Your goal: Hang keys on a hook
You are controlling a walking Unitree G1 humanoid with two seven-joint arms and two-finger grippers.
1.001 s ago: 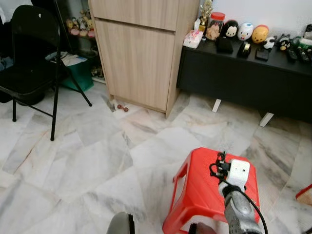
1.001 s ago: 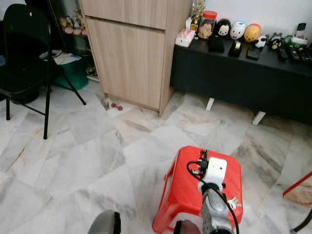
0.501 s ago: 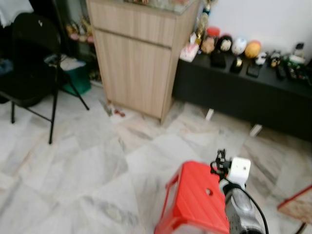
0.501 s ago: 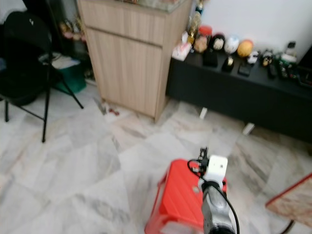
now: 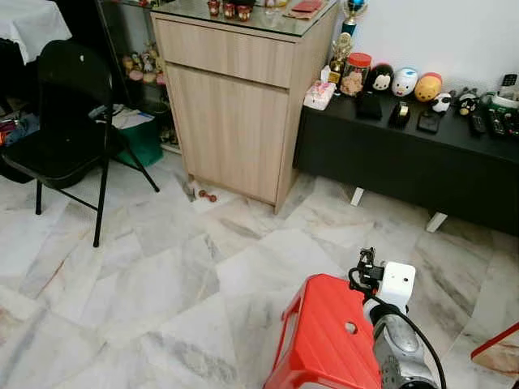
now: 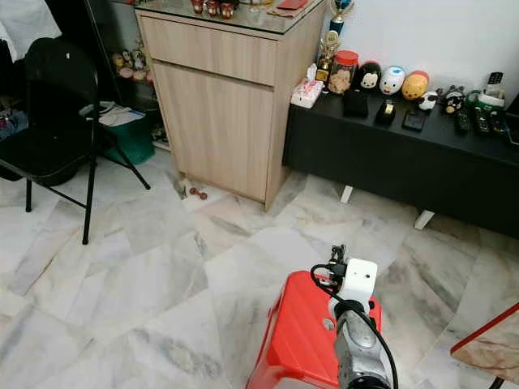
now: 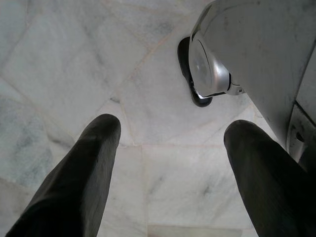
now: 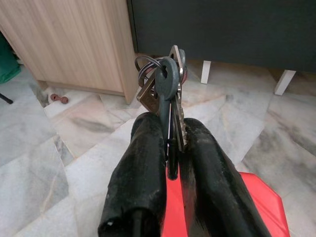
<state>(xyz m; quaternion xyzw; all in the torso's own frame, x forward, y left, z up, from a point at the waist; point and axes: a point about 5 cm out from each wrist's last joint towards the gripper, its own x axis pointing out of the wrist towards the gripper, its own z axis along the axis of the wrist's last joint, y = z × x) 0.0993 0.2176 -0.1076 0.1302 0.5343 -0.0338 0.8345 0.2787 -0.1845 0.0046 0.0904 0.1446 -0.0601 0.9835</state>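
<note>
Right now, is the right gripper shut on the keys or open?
Shut. In the right wrist view the right gripper has both black fingers pressed against the keys, which stick up between them.

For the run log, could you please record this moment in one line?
right gripper: shut on bunch of metal keys | above red plastic stool | left gripper: open, idle

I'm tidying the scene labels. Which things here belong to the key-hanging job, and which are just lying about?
Job: keys, pinched in the right gripper.

Lying about: red stool, wooden cabinet, black folding chair, black sideboard carrying figurines, marble floor. Left gripper hangs idle, open.
</note>
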